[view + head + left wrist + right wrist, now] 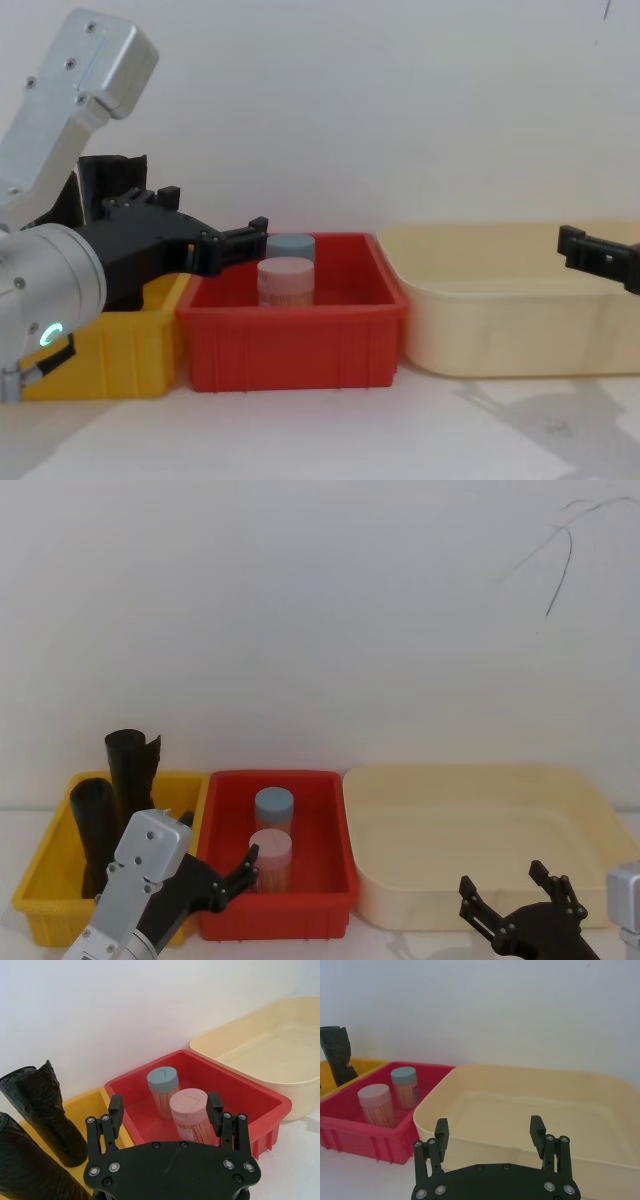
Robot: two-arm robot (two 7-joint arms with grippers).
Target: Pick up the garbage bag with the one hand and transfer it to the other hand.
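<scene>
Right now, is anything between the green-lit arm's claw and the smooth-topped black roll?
Nothing visible does. The garbage bag stands in the yellow bin, beside the open left gripper, which points over the red bin. The ragged-topped roll stands behind the bag, not between them.

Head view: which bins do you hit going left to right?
Yellow bin → red bin → cream bin
</scene>
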